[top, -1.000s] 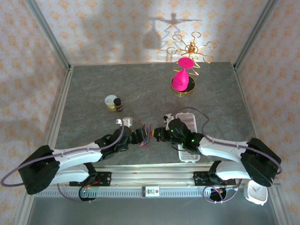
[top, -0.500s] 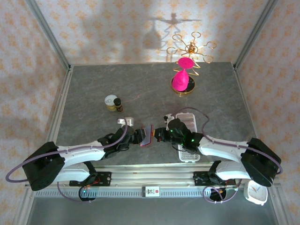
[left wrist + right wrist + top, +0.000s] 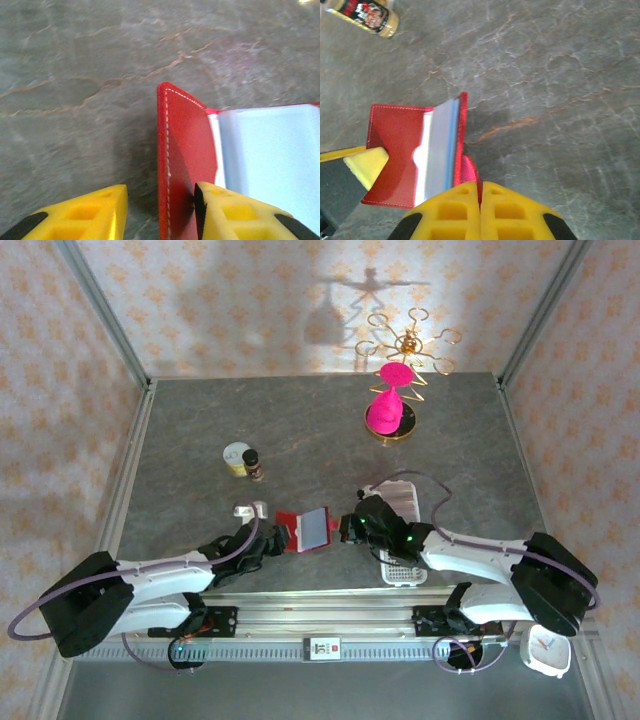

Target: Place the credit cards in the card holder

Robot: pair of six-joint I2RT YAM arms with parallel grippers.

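Currently right end effector pinches the open card holder, left end effector straddles its flap, fingers apart.

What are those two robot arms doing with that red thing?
They are holding a red wallet open near the front of the table. The right gripper is shut on one side of the wallet. The left gripper is open, with one finger on each side of the other flap and a gap beside it. Pale blue plastic sleeves are inside the wallet.
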